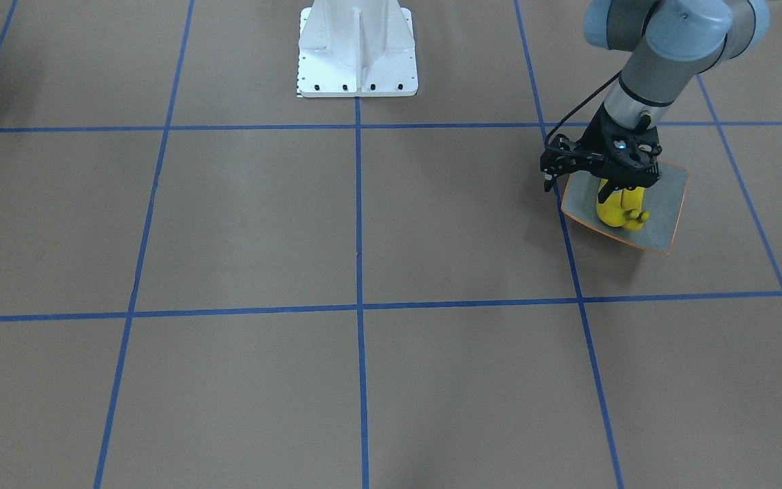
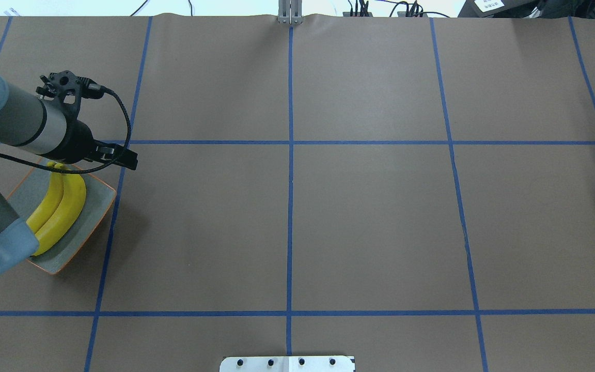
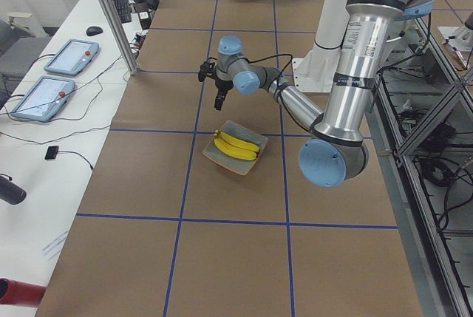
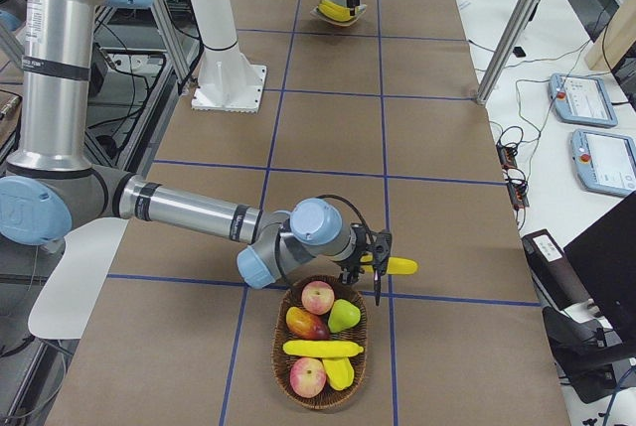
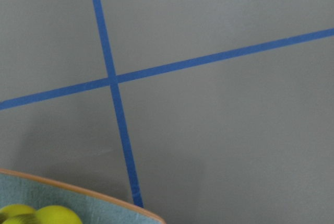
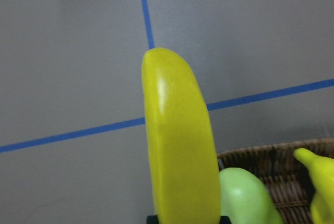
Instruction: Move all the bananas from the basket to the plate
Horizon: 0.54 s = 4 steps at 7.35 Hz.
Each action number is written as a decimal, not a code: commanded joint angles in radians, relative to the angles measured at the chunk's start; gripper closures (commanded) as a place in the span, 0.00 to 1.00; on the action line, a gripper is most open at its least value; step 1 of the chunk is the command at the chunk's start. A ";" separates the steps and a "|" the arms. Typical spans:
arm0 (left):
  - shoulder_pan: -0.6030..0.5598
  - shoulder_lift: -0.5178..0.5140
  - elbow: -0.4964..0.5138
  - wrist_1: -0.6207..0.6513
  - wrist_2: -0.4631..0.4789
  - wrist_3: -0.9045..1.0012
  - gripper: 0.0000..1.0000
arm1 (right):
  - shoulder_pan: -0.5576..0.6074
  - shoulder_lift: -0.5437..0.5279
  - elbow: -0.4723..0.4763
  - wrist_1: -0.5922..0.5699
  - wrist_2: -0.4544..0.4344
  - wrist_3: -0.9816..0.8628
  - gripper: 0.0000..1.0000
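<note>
Two yellow bananas [image 2: 62, 206] lie side by side on the grey-blue, orange-rimmed plate [image 2: 96, 206] at the table's left end; they also show in the front view [image 1: 618, 210]. My left gripper [image 1: 625, 193] hangs near them, well above the table, its fingers apart, holding nothing. At the far right end, my right gripper [image 6: 182, 219] is shut on a third banana [image 4: 397, 266] and holds it level above the rim of the wicker basket [image 4: 278, 347]. Another banana [image 4: 323, 349] lies inside the basket.
The basket also holds apples [image 4: 318, 297], a green pear [image 4: 343, 315] and another yellow fruit. The white robot base [image 2: 287, 364] stands at the table's near middle edge. Blue tape lines grid the brown tabletop. Metal posts and tablets stand beside the table.
</note>
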 commanded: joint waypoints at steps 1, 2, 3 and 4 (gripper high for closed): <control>-0.001 -0.121 0.082 -0.001 0.000 -0.079 0.01 | -0.162 0.115 0.052 0.072 -0.047 0.343 1.00; -0.001 -0.162 0.094 -0.001 0.000 -0.116 0.01 | -0.248 0.135 0.112 0.072 -0.107 0.446 1.00; 0.000 -0.197 0.096 -0.002 0.000 -0.170 0.01 | -0.337 0.173 0.163 0.072 -0.170 0.592 1.00; 0.003 -0.223 0.099 -0.004 0.000 -0.216 0.01 | -0.409 0.225 0.198 0.072 -0.219 0.737 1.00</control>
